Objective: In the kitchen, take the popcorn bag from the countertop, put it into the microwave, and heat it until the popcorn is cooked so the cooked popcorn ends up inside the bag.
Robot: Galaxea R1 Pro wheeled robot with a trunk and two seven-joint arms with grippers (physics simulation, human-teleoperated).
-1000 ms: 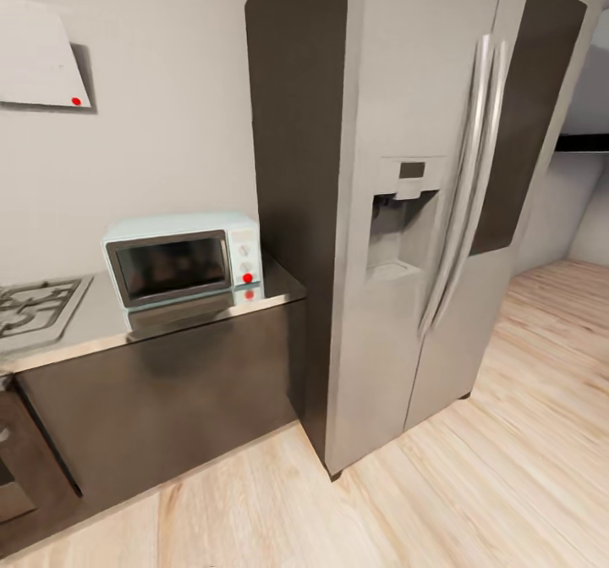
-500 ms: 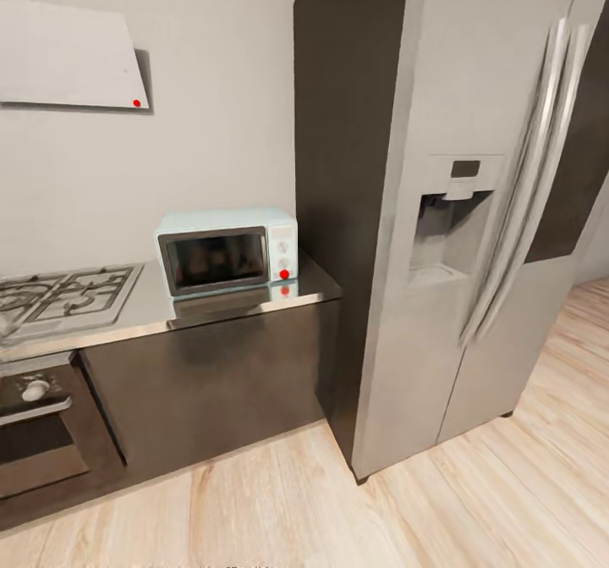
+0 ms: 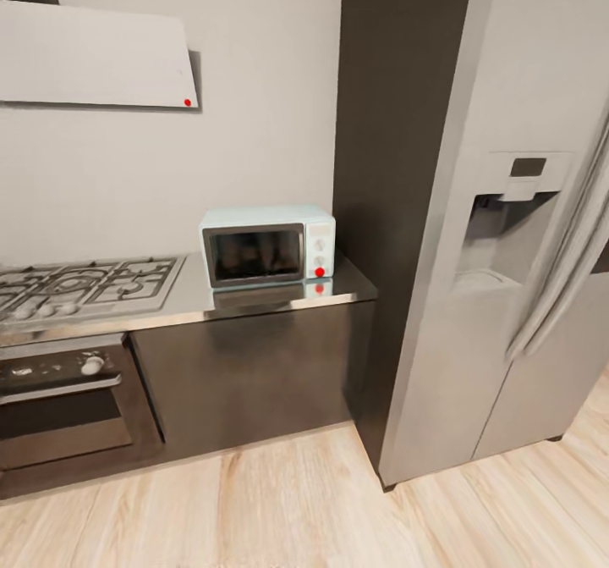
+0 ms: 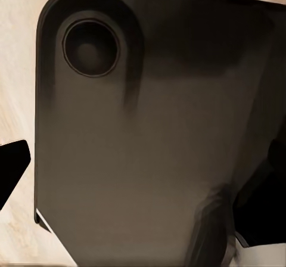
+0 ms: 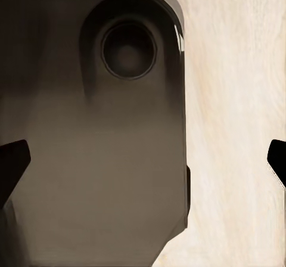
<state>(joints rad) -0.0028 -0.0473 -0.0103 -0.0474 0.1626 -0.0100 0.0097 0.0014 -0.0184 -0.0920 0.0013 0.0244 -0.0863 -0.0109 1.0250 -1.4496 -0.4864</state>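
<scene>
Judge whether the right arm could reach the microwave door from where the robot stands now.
Probably not yet: the microwave sits far back on the countertop with open floor before it, and the right gripper points down at the floor.

Head view: taken from above, facing forward and down at the microwave (image 3: 268, 245), the surface (image 3: 254, 301) and the wooden floor (image 3: 279, 509), from a moderate distance. Both wrist views: aimed downward, close over a dark robot base panel (image 4: 143, 136); the wooden floor is shared by all views.
</scene>
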